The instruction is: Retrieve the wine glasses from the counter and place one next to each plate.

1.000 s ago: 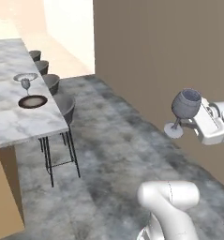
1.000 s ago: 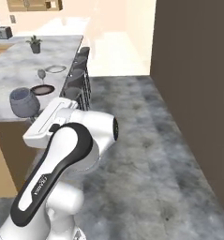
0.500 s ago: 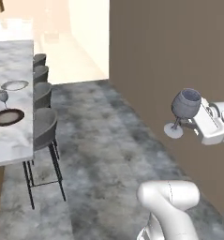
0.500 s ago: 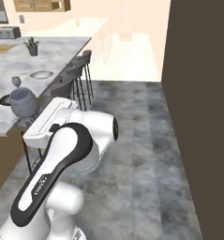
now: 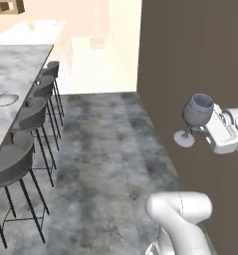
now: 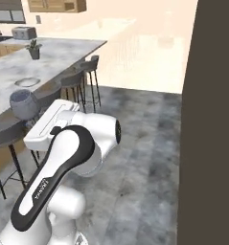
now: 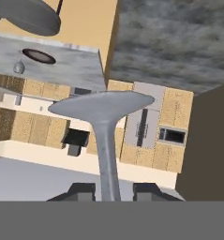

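Right base view: "FRANKA" lettering on arm.

One wine glass in the gripper's hold, and a second wine glass small beside one dark plate on the far marble. One pale plate on the island, four stools along it. One potted plant, one toaster.

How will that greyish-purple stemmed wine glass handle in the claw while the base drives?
The greyish-purple stemmed wine glass is pinched by its thin stem in the claw, so it is probably fragile there. The rounded bowl rides well above the grip, so it may swing or slip on turns. Its round foot looks wide enough to stand steadily once set down.
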Robot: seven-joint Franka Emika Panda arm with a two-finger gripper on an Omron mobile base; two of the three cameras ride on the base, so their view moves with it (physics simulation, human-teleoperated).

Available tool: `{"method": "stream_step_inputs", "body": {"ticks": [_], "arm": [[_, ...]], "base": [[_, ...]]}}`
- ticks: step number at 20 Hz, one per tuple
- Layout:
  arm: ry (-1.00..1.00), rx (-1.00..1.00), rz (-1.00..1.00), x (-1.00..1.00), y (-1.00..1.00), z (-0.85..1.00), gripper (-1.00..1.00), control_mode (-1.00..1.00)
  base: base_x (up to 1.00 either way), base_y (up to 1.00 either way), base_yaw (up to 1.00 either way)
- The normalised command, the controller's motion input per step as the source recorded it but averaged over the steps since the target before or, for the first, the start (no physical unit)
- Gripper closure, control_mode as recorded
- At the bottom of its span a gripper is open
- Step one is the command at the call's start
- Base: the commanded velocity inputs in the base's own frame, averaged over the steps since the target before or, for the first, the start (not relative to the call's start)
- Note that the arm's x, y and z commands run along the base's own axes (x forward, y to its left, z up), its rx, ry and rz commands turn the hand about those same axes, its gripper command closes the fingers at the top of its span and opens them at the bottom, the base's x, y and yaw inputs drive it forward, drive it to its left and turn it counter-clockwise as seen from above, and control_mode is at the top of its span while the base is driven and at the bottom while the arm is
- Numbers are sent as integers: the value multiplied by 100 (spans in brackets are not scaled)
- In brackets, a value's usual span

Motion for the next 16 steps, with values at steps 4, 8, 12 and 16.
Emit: {"method": "stream_step_inputs", "body": {"ticks": [4, 8, 12, 16], "arm": [[0, 0, 0, 0, 0, 0, 100, 100], [0, 0, 0, 0, 0, 0, 100, 100], [0, 0, 0, 0, 0, 0, 100, 100], [0, 0, 0, 0, 0, 0, 100, 100]], "base": [[100, -98, 35], [100, -92, 38], [100, -96, 40], [100, -92, 43]]}}
